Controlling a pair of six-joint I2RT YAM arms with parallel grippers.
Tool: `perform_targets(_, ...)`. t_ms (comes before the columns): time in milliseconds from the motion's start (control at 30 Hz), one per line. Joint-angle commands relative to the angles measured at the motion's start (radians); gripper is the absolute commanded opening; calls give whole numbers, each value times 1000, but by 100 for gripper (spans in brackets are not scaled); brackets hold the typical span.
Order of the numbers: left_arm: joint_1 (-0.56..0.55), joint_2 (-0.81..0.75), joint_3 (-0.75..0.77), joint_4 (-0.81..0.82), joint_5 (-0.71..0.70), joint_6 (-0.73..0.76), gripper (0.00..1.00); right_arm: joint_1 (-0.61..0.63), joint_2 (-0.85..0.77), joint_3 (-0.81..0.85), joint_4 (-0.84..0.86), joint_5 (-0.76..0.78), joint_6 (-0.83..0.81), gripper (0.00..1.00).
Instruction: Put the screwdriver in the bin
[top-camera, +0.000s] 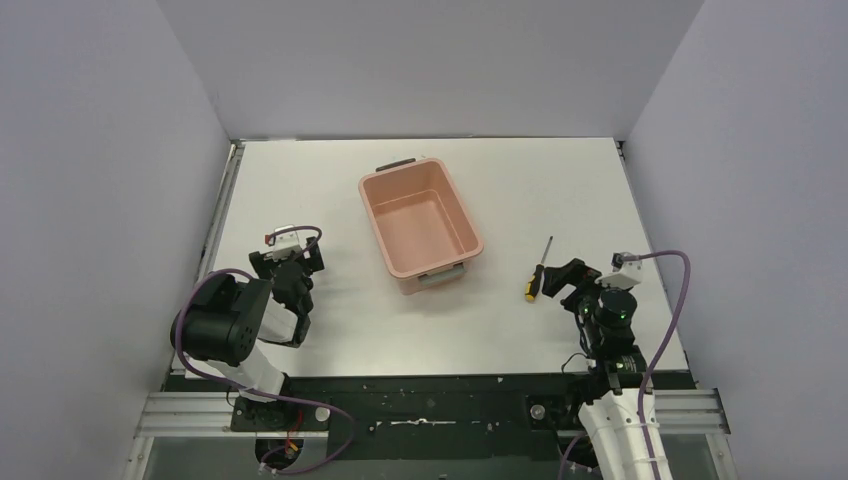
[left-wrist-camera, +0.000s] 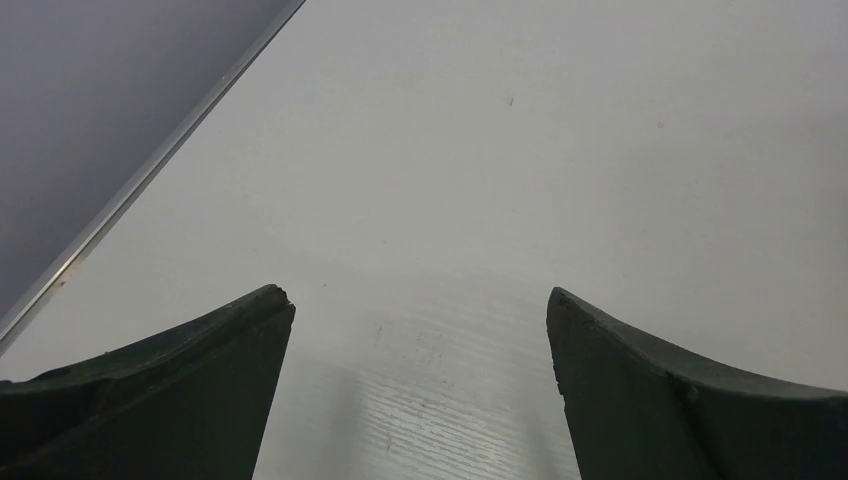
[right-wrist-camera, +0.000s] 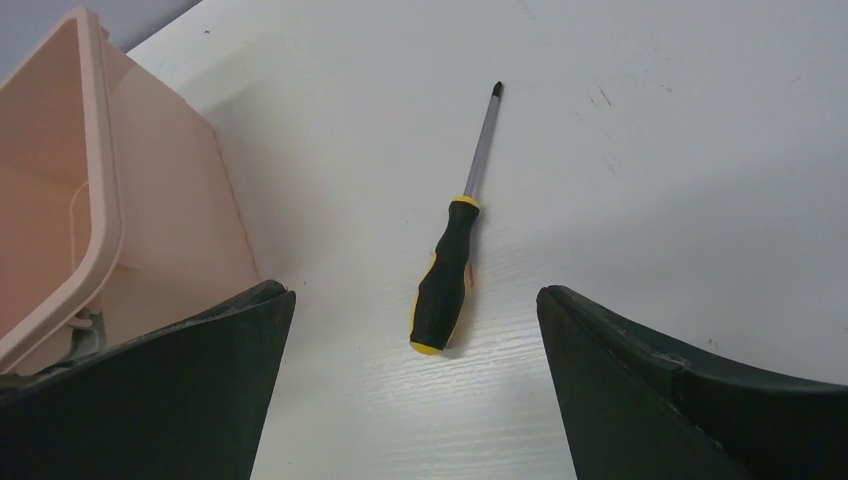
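The screwdriver (top-camera: 537, 273), yellow-and-black handle and thin dark shaft, lies flat on the white table to the right of the bin, tip pointing away. In the right wrist view the screwdriver (right-wrist-camera: 452, 268) lies just ahead of the open fingers. The salmon-pink bin (top-camera: 420, 226) stands empty mid-table; one corner of the bin (right-wrist-camera: 60, 190) shows at the left of the right wrist view. My right gripper (top-camera: 562, 281) is open and empty, just right of the handle. My left gripper (top-camera: 297, 262) is open and empty over bare table (left-wrist-camera: 420, 200) at the left.
Grey walls enclose the table on the left, back and right. A metal rail (left-wrist-camera: 150, 170) runs along the table's left edge. The bin has grey handles (top-camera: 394, 164) at its short ends. Purple cables loop by both arms.
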Motion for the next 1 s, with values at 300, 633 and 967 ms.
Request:
perform_targets(300, 7, -15, 0, 31, 12, 6, 97, 1, 91, 60, 38, 34, 2, 100)
perform_targets(633, 6, -15, 0, 32, 12, 5, 97, 4, 609, 624, -319, 177, -121, 100)
perform_targets(967, 6, -15, 0, 32, 12, 6, 97, 57, 1217, 933, -530, 193, -176, 100)
